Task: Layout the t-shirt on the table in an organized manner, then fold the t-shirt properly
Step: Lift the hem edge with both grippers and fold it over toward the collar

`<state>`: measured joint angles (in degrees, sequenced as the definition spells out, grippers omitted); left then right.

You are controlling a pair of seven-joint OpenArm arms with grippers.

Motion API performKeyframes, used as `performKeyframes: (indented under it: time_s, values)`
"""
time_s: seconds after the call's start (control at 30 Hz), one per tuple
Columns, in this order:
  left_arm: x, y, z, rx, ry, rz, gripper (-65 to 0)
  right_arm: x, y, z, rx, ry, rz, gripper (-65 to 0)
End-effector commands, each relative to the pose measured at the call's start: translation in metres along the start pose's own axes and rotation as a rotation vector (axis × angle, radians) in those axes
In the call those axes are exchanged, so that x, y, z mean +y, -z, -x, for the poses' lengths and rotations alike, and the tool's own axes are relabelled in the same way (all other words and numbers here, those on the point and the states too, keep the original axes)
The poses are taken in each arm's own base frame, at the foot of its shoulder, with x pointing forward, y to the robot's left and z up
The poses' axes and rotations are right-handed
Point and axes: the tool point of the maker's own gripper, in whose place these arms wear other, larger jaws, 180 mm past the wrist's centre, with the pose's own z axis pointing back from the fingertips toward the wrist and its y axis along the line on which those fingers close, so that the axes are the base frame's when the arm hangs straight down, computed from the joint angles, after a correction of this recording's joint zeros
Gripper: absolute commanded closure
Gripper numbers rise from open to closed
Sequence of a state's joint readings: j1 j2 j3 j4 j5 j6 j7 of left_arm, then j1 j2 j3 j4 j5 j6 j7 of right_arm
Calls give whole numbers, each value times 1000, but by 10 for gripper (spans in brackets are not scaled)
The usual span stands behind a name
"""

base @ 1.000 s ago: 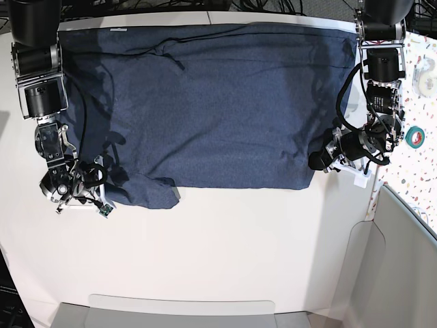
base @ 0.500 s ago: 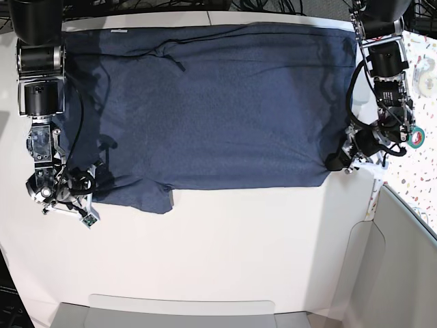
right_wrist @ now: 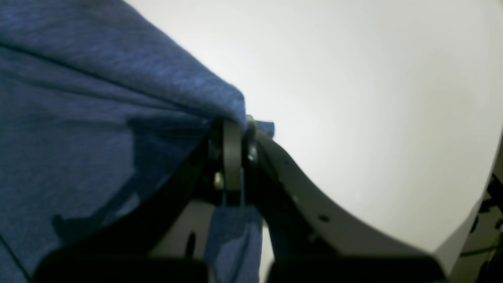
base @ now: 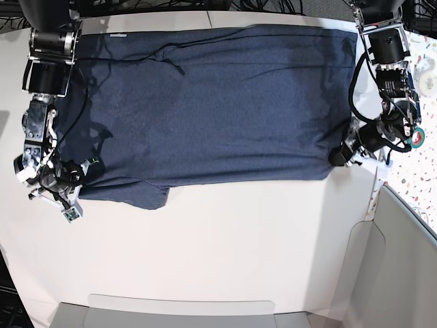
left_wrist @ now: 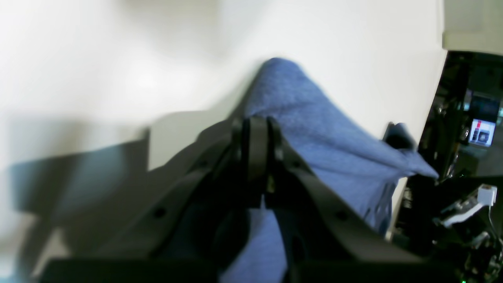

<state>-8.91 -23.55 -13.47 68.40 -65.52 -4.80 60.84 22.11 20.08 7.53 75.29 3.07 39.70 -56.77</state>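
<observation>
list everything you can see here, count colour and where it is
t-shirt: one, dark navy blue, spread wide across the far half of the table, its near corners pinched at either end
table: one, plain white, under the shirt, bare in front of it
tape roll: one, teal, on the speckled surface at the base view's right edge
speckled surface: one, white with colourful specks, beside the table at the base view's right
left gripper: one, black, shut on the shirt's corner at the base view's right
right gripper: one, black, shut on the shirt's corner at the base view's left
</observation>
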Motion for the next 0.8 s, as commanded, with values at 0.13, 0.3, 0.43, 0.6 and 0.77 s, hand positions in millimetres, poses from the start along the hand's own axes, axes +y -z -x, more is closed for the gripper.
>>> performKeyframes:
  time_s: [0.13,0.3,0.43,0.6,0.77]
  values:
    - [-30,-21,-15,-65,126,44,0,-16,-30,1,-57,-21,90,0]
    - [-30,-36,-2,-56,196,25,0,-14,-59,24,-41,11,153,0]
    - [-29,-43,12,-40,224,17,0,-10,-84,47,-9,39,206,0]
    - [-29,-49,27,-19,254,9,0,4,-106,69,16,10,235,0]
    - [-21,-54,43,8,252,-10,0,27,-110,99,80,-13,195,0]
